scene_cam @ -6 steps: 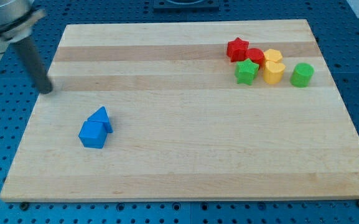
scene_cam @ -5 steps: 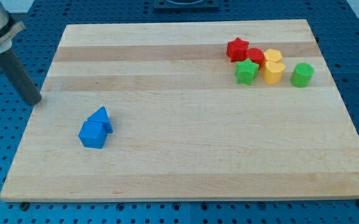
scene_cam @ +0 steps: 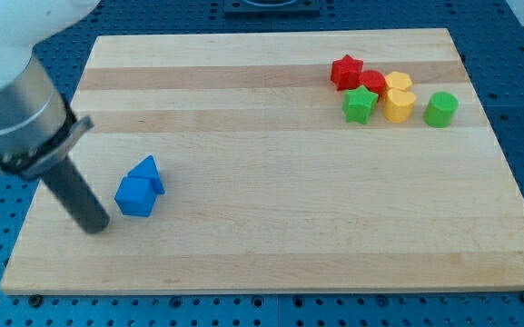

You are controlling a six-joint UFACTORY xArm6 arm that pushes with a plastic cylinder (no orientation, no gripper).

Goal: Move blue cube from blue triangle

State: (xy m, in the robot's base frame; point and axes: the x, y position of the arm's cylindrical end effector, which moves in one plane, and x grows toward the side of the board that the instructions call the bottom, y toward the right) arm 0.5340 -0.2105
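With no claw fitted, so nothing to report open or closed, my tip [scene_cam: 96,227] stood just left of the blue cube [scene_cam: 135,195], which touched the blue triangle [scene_cam: 147,171]; a careless push risked dragging both along the surface [scene_cam: 271,218].

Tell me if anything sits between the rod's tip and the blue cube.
Nothing visible does. My tip stands just to the view's left of the blue cube, bare board between them. The blue triangle touches the cube's far side, toward the view's top.
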